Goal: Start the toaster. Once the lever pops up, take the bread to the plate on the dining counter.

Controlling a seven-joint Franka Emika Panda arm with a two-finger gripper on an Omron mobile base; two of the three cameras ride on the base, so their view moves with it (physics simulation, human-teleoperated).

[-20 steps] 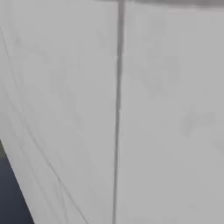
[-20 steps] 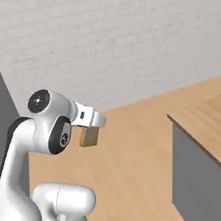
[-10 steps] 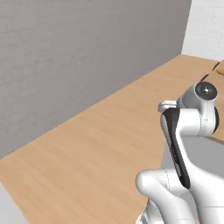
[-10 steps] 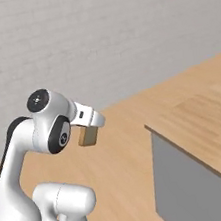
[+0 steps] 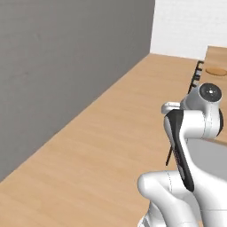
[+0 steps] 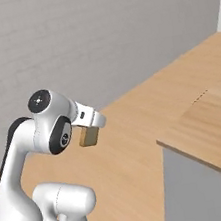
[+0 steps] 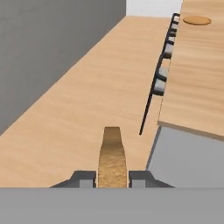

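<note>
Views have swung to dining counter [image 7: 197, 70] and plate [image 7: 196, 20]; jaws clamp bread [image 7: 112, 157].

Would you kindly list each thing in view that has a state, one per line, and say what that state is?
bread: held edge-on between the claw's two tips, off the floor.
claw: shut on the bread.
plate: lying flat on the dining counter, nothing on it.
dining counter: bare near this end, plate toward its far end.
stools: standing in a row along the counter's edge.
</note>
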